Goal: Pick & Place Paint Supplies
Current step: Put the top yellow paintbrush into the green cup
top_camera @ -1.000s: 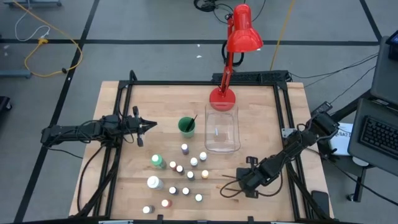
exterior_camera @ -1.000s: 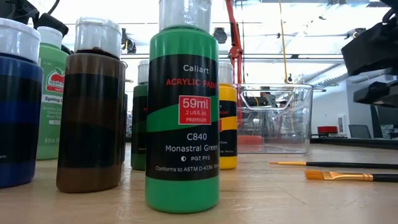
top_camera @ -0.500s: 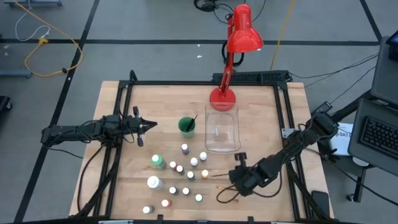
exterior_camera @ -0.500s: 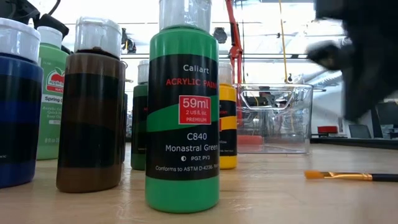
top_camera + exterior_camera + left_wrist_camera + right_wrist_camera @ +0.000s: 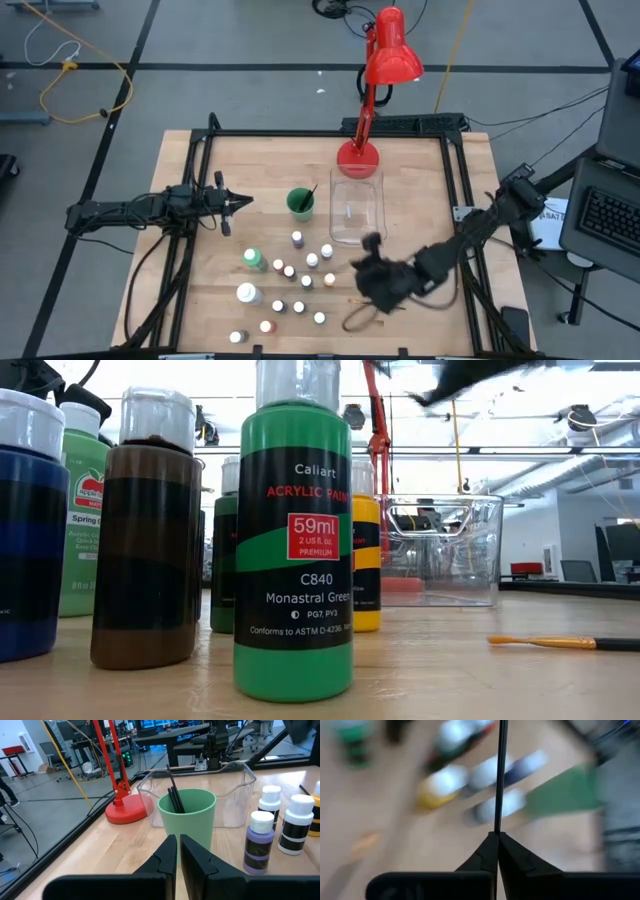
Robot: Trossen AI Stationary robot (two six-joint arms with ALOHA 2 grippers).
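Observation:
Several small white-capped paint bottles [image 5: 290, 285] stand on their bases on the near-left part of the table; a green one [image 5: 294, 550] fills the low view. One orange-tipped brush [image 5: 560, 643] lies flat on the wood. Dark brush handles [image 5: 174, 795] lean in the green cup [image 5: 300, 203]. My right gripper [image 5: 370, 265], blurred, is above the table just right of the bottles and near the bin, shut on a thin dark brush [image 5: 499, 770]. My left gripper [image 5: 243, 202] waits left of the cup, shut [image 5: 178, 839]. My right gripper pinches the brush's dark handle [image 5: 497, 822] between its two shut fingers. The handle runs straight out ahead of the fingertips, along the fingers. The brush is lifted clear of the table. Which end of it is in the fingers cannot be told.
The clear rectangular bin [image 5: 357, 210] sits right of the cup, with the red lamp's base [image 5: 358, 155] behind it at the far edge. A dark cable loop [image 5: 352, 318] lies near the right arm. Black frame rails [image 5: 455, 190] border the table.
My right gripper has moved from the near-right part of the table toward the left and far side, up off the wood, carrying one brush. Two brushes lay in the low view a second ago; one lies there now. The left arm has kept still.

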